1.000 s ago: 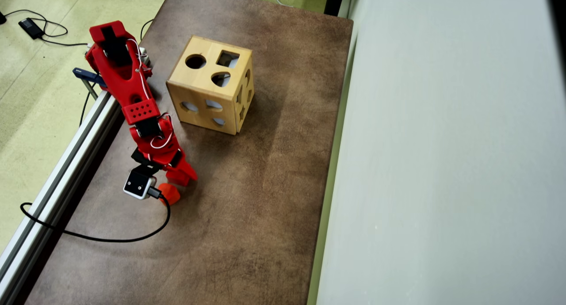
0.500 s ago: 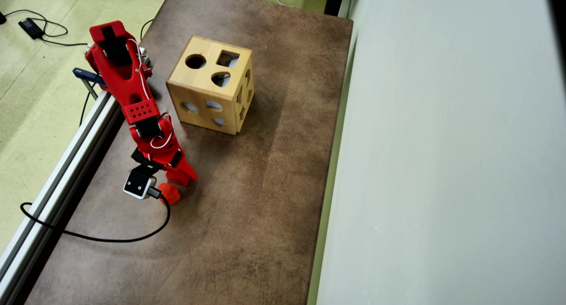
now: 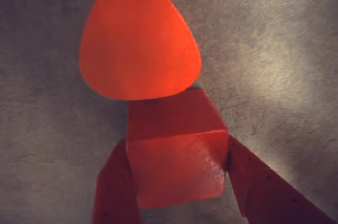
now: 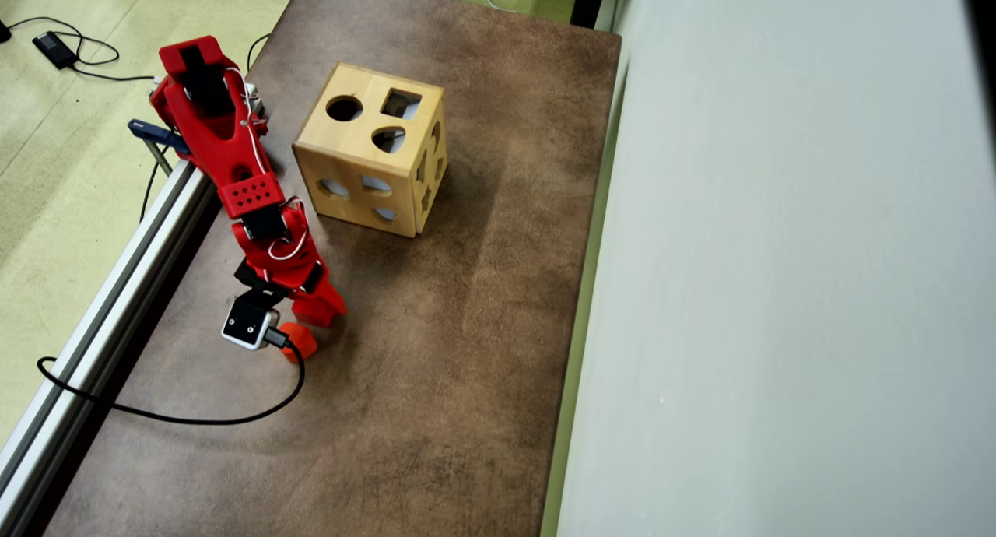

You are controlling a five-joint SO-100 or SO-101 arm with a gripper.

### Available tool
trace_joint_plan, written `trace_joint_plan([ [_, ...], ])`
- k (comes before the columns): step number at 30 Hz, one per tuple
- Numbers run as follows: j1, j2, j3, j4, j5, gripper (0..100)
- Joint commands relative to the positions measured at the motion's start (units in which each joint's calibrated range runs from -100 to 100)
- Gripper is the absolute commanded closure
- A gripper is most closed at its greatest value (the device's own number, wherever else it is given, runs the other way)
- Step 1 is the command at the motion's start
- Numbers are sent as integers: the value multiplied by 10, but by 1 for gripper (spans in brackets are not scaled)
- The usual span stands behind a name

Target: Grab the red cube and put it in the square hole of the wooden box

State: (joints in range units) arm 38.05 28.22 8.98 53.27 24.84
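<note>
Right, the gripper [image 3: 177, 182] is clamped on the red cube [image 3: 177, 168], one finger flat against each side face in the wrist view, so the grab looks done. The cube sits low over the brown table [image 4: 436, 350]; whether it touches the surface, I cannot tell. Just beyond it lies the orange-red rounded block [image 3: 138, 39], right up against the cube's far edge in this view, which is likely why the fingers come in from the sides and not from the front. From overhead, the gripper [image 4: 311, 319] is near the table's left edge, the rounded block [image 4: 299, 341] peeking out beside the wrist camera [image 4: 247, 325]. The wooden box [image 4: 366, 159] stands well apart, its square hole [image 4: 401, 103] facing up on the top, clear for a drop from above. Next, I'd judge, comes a lift and a swing over.
</note>
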Motion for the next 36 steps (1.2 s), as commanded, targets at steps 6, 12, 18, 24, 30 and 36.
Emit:
trace_joint_plan([
  [6,3,-15,-26,-3,-2,98],
  [12,3,-50,-27,5,-2,98],
  [18,2,-163,-27,6,-3,98],
  [24,3,-298,-27,7,-60,98],
  [30,-19,-432,-37,50,-108,98],
  [36,-98,-492,-147,258,-110,98],
])
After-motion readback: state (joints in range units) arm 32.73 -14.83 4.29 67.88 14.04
